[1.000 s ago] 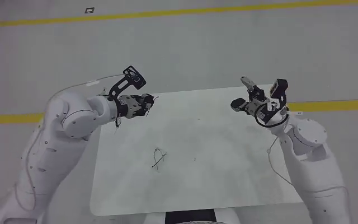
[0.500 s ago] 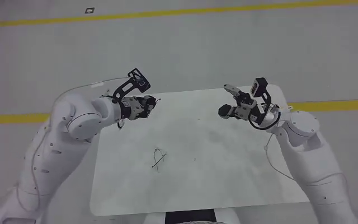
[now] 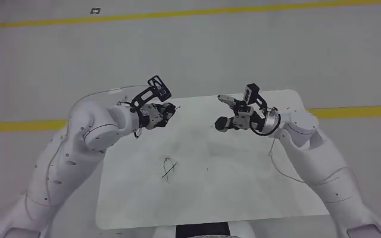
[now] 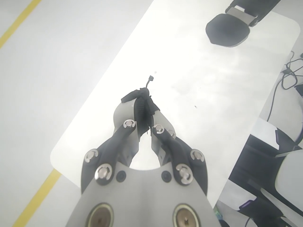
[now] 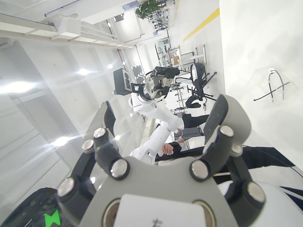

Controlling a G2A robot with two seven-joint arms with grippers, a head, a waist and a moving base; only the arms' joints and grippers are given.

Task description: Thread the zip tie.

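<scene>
Alignment between the two grippers is what we judge the coming move to turn on. The left gripper is clenched on a black zip tie, with only a short stub and its small square end poking out past the fingertips. The tie's long axis runs along the fingers and out ahead of them, roughly toward the other arm. The right gripper sits across from it with its jaws spread wide and nothing between them. It is roughly level with the left gripper over the far part of the table, and a clear gap separates the two. The left arm already has the tie, so we think the right one must close that gap and meet the stub nearly end-on. The left wrist view gives us the stub's direction and one dark pad of the right gripper well beyond it and off to one side. From above we get the spacing, but the tie is hardly more than a thin line there. The right wrist view faces the left gripper head-on between its own open fingers, yet the tie is too small to make out. It does show a second zip tie, already looped and crossed, lying flat on the table away from both grippers.
</scene>
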